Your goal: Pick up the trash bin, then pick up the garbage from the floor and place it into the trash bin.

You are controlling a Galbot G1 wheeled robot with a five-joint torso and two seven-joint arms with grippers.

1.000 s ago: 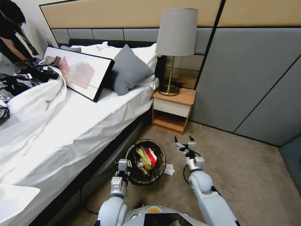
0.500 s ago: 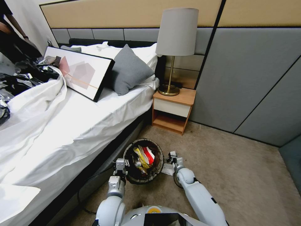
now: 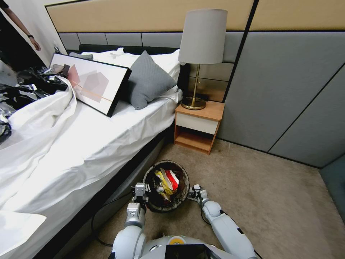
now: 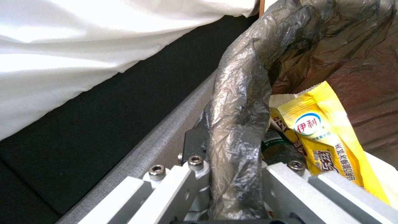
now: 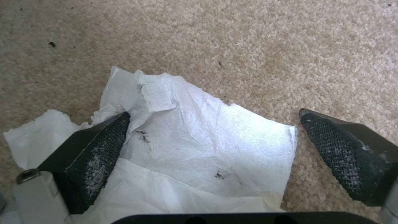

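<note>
Tissue (image 5: 199, 146) flat on carpet (image 5: 269, 46) beside bin (image 3: 149, 201); right gripper (image 5: 211, 140) spread wide, straddling it. Left gripper (image 4: 232, 174) clamped on the bin's bagged rim. Risk: thin sheet could slide or tear, fingers pinching carpet only.

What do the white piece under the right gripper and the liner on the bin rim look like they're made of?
The white piece looks like thin tissue paper: matte, creased, with ragged torn edges and a few dark specks. It lies flat on the carpet between the open fingers of the right gripper. The liner looks like thin plastic film: grey, glossy, semi-translucent and crinkled.
</note>
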